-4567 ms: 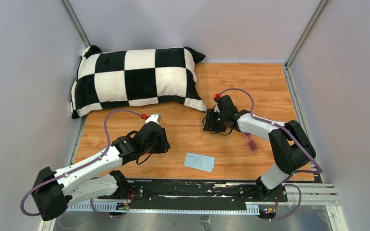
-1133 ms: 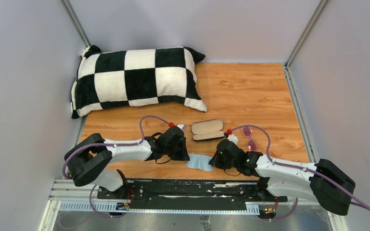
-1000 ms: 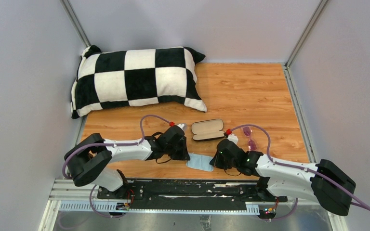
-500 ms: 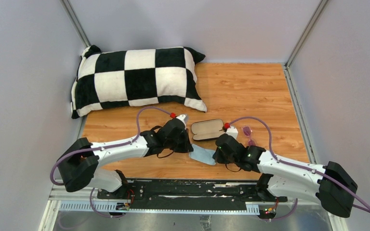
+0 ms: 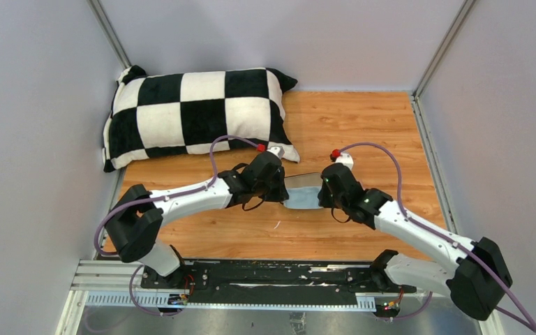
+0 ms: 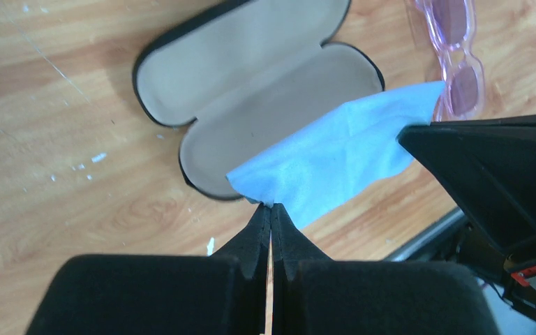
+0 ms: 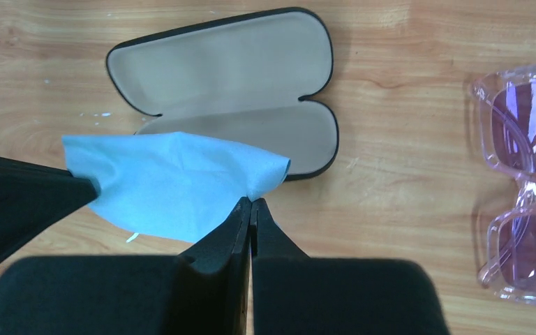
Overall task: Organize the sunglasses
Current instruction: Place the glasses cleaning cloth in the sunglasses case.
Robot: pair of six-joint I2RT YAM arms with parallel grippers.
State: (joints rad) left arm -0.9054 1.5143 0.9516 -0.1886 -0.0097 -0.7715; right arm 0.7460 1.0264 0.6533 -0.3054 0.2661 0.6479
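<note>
The jaws of my left gripper [image 6: 271,206] are pressed fully together on one corner of the light blue cleaning cloth [image 6: 335,157]. My right gripper [image 7: 251,202] is pinched just as tight on the opposite corner. Gripping two corners apart spreads the cloth into a sheet between the arms. I judge that this lets it go down flat rather than as a wad.

The cloth is spread over the open black glasses case [image 7: 223,63], which lies with its beige lining facing up and nothing inside. In the right wrist view the cloth covers the case's 7 o'clock part. I cannot tell whether the cloth touches the lining. I think the case lies open so it can take cloth and glasses without another move.

The pink-lensed sunglasses [image 7: 522,125] lie on the wooden table [image 5: 349,118]. In the right wrist view they are at 3 o'clock from the case, near it but not touching, and neither gripper is on them. From overhead they are hidden under my right arm.

The checkered pillow [image 5: 195,112] sits at 10 o'clock from the grippers, its near corner close to the work.
</note>
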